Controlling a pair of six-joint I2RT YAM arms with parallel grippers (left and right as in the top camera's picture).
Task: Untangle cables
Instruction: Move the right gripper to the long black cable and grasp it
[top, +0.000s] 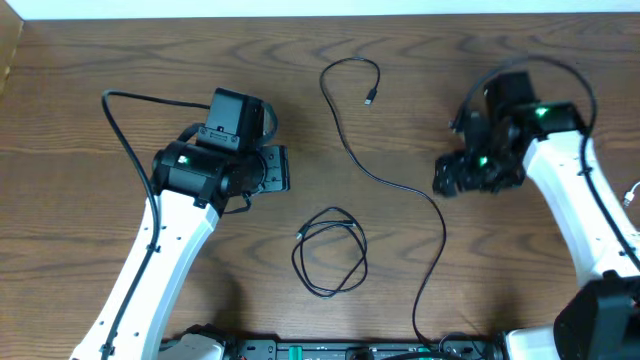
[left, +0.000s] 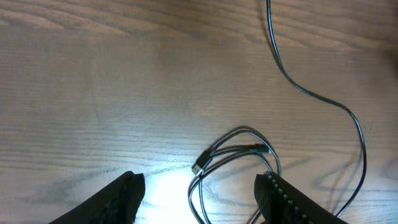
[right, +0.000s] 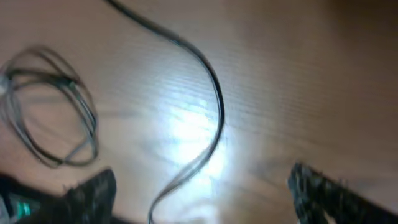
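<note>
Far left of the overhead view: bare wooden counter (top: 60, 220). Over it, the left end effector (top: 280, 168), pointing right. In the left wrist view, fingers (left: 124, 199) spread wide apart, clamping nothing.

Just right of that and nearer the robot's base: a coiled black cable (top: 364, 258), thin, wound into a few loose loops and lying flat on the counter. One small plug end pokes out at its left side. From the left wrist, the coiled black cable (left: 249, 149) lies ahead of the spread fingers, untouched.

Further right: a long black cable (top: 400, 186), uncoiled. Starts at a small plug near the far edge, curls over, then snakes down across the middle toward the near edge. Lies apart from the coiled black cable.

At the right: the right end effector (top: 445, 178), near the long black cable's bend. In the blurred right wrist view, fingers (right: 311, 183) well apart and empty, with the long black cable (right: 217, 106) on the counter below the gap.
</note>
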